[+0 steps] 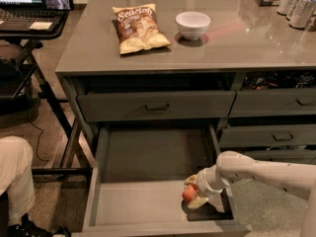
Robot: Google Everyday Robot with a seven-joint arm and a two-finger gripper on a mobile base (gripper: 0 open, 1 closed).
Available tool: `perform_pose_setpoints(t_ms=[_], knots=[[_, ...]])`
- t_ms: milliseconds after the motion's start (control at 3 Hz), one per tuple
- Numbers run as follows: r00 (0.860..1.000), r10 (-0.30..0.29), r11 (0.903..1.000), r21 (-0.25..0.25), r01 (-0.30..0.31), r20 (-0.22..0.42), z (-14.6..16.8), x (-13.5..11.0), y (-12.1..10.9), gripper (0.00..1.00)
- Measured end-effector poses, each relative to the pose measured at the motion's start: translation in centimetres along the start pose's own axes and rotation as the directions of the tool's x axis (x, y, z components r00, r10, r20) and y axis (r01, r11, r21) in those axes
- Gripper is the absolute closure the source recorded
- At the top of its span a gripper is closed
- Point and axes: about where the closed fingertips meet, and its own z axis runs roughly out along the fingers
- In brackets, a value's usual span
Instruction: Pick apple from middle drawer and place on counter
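The apple (188,193), small and red-orange, lies low at the front right of the open middle drawer (133,204), on its flat grey floor. My gripper (191,194) reaches in from the right on a white arm. Its cream fingers (198,202) sit on either side of the apple, closed against it. The counter (237,46) is the glossy grey-brown slab above the drawers.
On the counter lie a bag of chips (138,27) and a white bowl (192,23), with cans (296,4) at the back right. A closed drawer front (157,106) hangs above the open drawer. A black desk with a laptop (29,14) and a person's leg (15,177) are at the left.
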Motion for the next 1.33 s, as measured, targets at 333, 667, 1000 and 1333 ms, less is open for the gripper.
perform_pose_setpoints(t_ms=[333,667,1000,1333], knots=[[0.998,-0.053,0.9983,0.023,0.053,0.016,-4.5,-2.1,0.3,1.0],[0.994,-0.103,0.9928,0.065,0.101,0.027,-11.2,-5.2,-0.4,1.0],[0.99,-0.118,0.9864,0.124,0.108,0.072,-17.5,-7.6,-2.1,1.0],[0.988,-0.105,0.9782,0.191,0.082,0.117,-22.6,-9.1,-5.0,1.0]])
